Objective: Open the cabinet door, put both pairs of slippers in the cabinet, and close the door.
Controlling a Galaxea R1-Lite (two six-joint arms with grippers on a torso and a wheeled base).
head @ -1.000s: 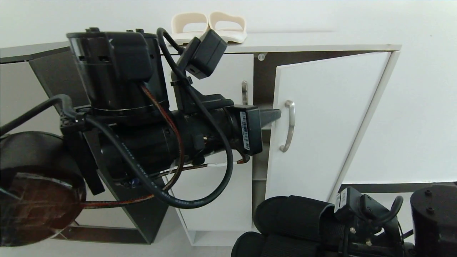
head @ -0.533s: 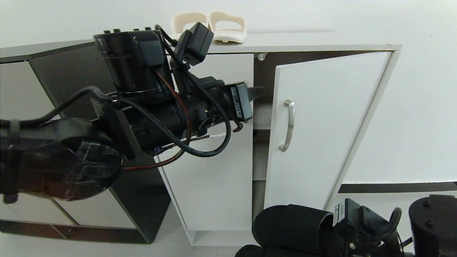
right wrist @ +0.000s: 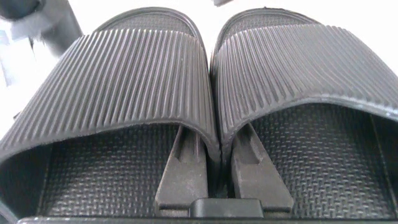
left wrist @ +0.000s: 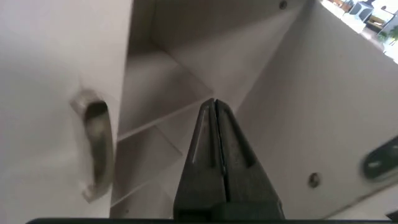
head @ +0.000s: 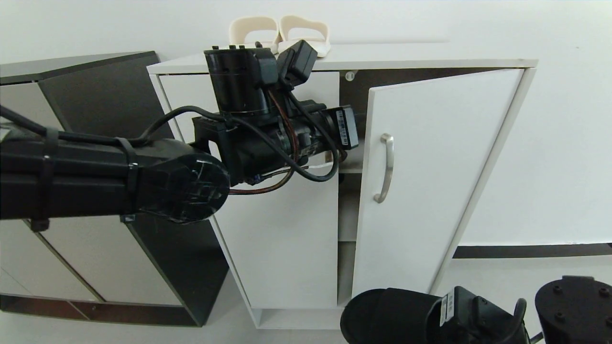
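Note:
The white cabinet [head: 420, 62] has its right door [head: 430, 167] swung partly open and its left door [head: 282, 229] shut. My left gripper [left wrist: 215, 106] is shut on nothing. It points into the gap between the two doors, toward the bare shelves [left wrist: 161, 81] inside. A beige pair of slippers [head: 279, 36] lies on the cabinet top. Low in front of the open door, my right gripper [right wrist: 214, 177] holds the black pair of slippers [head: 387, 315], its fingers pinching the two inner walls [right wrist: 214, 93] together.
The open door's metal handle [head: 387, 167] is just right of my left wrist. The shut door's handle [left wrist: 93, 146] is close beside the left fingers. A dark cabinet [head: 95, 95] adjoins on the left. White floor lies on the right.
My left arm has stretched forward, carrying its shut gripper from beside the open door's handle into the gap between the doors. The black slippers have sunk lower in the head view.

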